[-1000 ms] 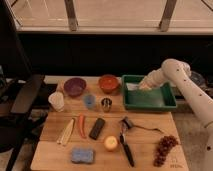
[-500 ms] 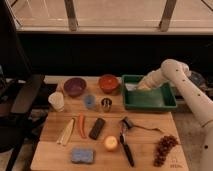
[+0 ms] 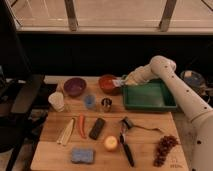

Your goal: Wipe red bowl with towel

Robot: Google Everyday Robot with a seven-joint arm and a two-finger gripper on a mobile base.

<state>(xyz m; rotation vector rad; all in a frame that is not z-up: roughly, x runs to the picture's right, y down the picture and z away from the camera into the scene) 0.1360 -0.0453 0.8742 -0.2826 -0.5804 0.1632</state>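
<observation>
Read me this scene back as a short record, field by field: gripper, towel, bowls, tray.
gripper: shut on the towel, at the red bowl's right rim
towel: pale cloth held in the gripper, at the bowl's edge
red bowl: upright, right of the purple bowl
green tray: right of the red bowl
</observation>
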